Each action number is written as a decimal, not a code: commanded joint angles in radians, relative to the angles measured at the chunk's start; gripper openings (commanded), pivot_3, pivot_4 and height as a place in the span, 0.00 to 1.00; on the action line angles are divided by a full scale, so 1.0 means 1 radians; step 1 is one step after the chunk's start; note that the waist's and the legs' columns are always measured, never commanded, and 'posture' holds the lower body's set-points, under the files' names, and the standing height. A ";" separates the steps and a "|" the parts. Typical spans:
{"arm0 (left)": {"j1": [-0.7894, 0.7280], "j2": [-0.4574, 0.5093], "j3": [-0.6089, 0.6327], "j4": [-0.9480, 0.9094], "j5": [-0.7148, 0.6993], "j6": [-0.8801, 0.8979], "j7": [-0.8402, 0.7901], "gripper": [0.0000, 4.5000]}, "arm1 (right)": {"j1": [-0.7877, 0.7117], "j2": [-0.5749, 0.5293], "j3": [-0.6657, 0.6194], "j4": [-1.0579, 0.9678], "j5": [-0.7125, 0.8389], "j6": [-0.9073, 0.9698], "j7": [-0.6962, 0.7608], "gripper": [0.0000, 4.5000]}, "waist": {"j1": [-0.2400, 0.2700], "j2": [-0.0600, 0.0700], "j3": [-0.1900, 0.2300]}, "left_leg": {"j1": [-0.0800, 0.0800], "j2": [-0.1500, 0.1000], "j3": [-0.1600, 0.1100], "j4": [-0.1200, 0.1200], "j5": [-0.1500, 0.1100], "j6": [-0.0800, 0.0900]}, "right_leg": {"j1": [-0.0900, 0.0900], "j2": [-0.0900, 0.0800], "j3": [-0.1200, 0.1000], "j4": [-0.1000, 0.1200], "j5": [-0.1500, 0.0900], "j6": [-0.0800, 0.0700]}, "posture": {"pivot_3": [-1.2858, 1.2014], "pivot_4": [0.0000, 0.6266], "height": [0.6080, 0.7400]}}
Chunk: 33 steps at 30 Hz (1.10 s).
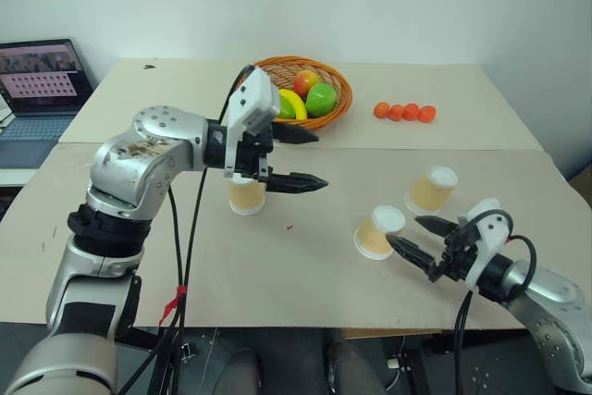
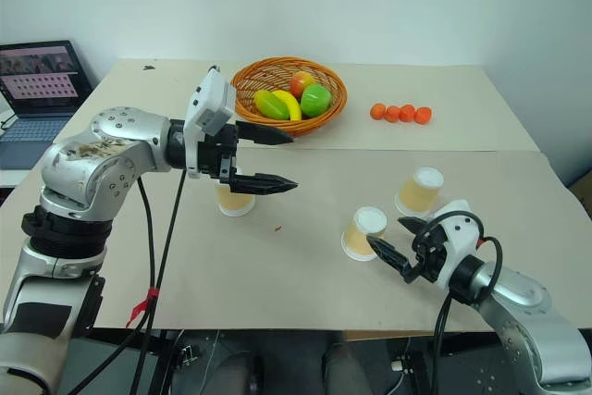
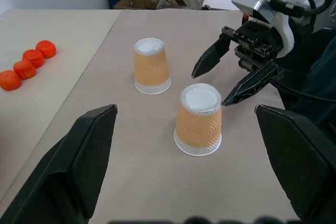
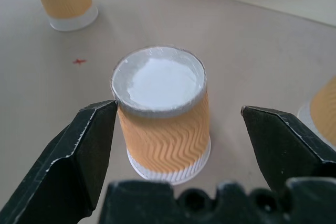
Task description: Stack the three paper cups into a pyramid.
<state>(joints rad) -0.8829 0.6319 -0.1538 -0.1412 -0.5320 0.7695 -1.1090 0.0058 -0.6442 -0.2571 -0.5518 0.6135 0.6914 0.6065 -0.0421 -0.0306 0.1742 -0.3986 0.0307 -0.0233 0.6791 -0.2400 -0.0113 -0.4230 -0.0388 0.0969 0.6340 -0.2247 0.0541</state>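
Observation:
Three paper cups stand upside down on the table, white bases up. One cup (image 1: 247, 196) sits just behind and below my left gripper (image 1: 310, 159), which hovers open above the table, pointing right, with nothing in it. A second cup (image 1: 378, 231) stands right in front of my right gripper (image 1: 407, 232), which is open. In the right wrist view this cup (image 4: 160, 114) sits between the fingers (image 4: 79, 150), with the near one close to its rim and a gap on the other side. The third cup (image 1: 432, 189) stands a little beyond and to the right.
A wicker basket (image 1: 343, 104) of fruit sits at the back centre. Several small orange balls (image 1: 404, 112) lie in a row to its right. A laptop (image 1: 37, 90) stands off the table's left side. The table's front edge runs just below my right gripper.

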 commanded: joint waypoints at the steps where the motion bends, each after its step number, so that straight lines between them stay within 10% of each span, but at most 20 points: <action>1: -0.008 0.005 0.025 -0.027 0.003 -0.018 0.012 1.00 | -0.042 -0.012 0.008 -0.049 0.035 0.029 -0.009 0.98 | 0.002 0.000 0.000 | 0.000 0.000 0.000 0.000 0.000 0.000 | 0.000 0.000 0.000 0.000 0.000 0.000 | 0.52 0.24 0.95; 33: 0.007 -0.001 0.017 -0.043 0.002 -0.013 0.046 1.00 | -0.163 -0.032 0.110 0.027 -0.011 0.013 -0.002 0.98 | 0.000 0.000 0.000 | 0.002 0.000 0.000 0.001 0.001 0.000 | -0.001 0.000 0.001 0.006 -0.001 -0.001 | 0.52 0.24 0.95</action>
<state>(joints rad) -0.8587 0.6314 -0.1539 -0.1538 -0.5293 0.7668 -1.0690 -0.1487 -0.6808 -0.1473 -0.5081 0.6082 0.7200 0.6058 -0.0423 -0.0306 0.1742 -0.3967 0.0303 -0.0232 0.6799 -0.2395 -0.0109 -0.4237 -0.0387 0.0976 0.6402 -0.2255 0.0535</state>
